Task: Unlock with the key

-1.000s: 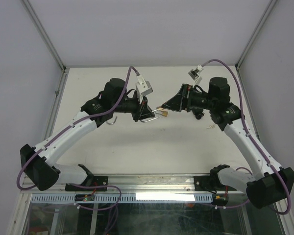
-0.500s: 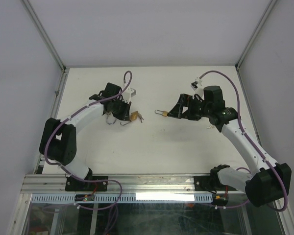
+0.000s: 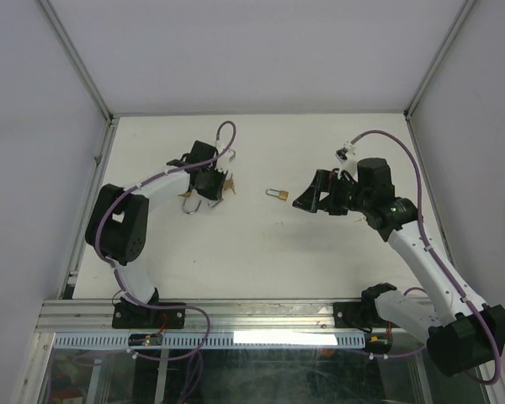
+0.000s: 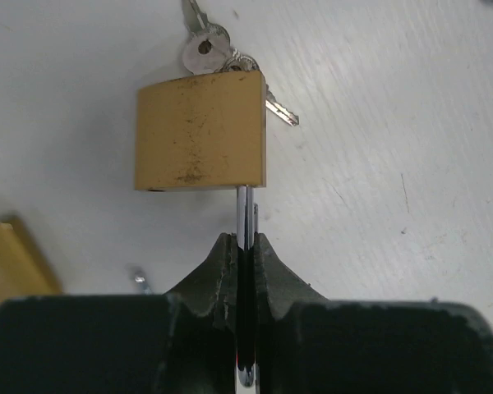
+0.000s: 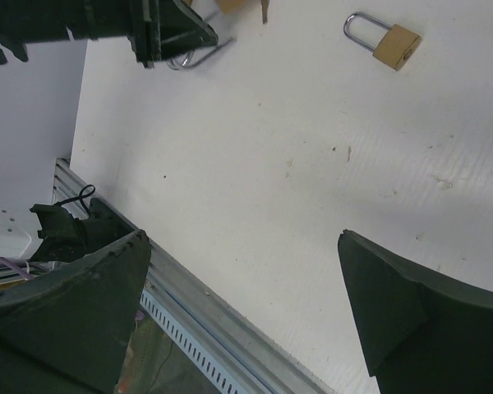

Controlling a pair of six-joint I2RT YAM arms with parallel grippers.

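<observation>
Left pincer (image 4: 243, 246) is clenching the shackle (image 4: 243, 209) of a brass padlock (image 4: 201, 131), keys (image 4: 205, 49) at its base, in the table's (image 4: 411, 164) far-left quarter; right pincer (image 5: 242, 283) is gaping empty; thin grip is risking the body swivelling once a key turns.

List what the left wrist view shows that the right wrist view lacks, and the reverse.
Only the left wrist view: the whole scuffed body of the brass padlock pinched in the shut left gripper, the heads of the silver keys at the padlock's far end. Only the right wrist view: the wide-open right gripper, a small brass padlock lying free, the metal rail at the table's edge. Both: the white table top and the left gripper.
</observation>
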